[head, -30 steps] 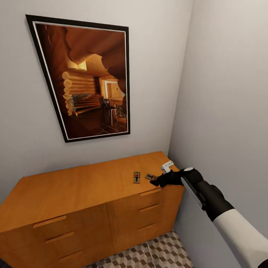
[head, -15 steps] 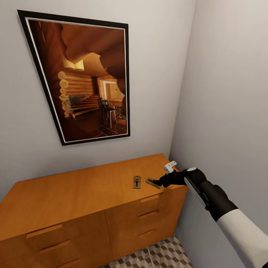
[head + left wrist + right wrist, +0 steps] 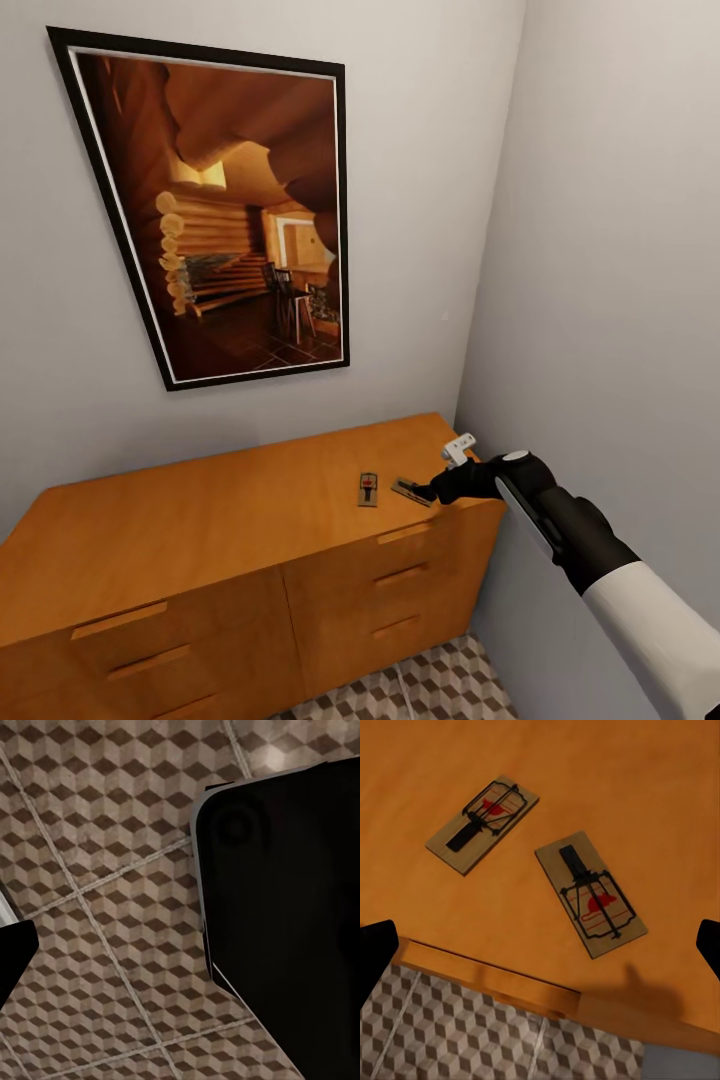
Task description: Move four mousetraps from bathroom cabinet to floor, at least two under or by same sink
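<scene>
1. The right hand (image 3: 432, 491) hovers over the near right corner of the cabinet (image 3: 200, 520), its fingers spread wide and holding nothing; the right wrist view shows both fingertips at the frame's edges with bare wood between them.
2. Two mousetraps lie flat on the cabinet top. The nearer mousetrap (image 3: 591, 894) sits just ahead of the hand, almost between the fingers; the farther mousetrap (image 3: 483, 823) lies a little beyond it, apart and angled differently.
3. To grasp well, I would turn the wrist so the fingers straddle the nearer trap's narrow width, then lower until they meet the board's long edges, clear of the wire.
4. Whether the left hand is open cannot be told; its camera looks down at the bathroom floor (image 3: 105, 915).
</scene>
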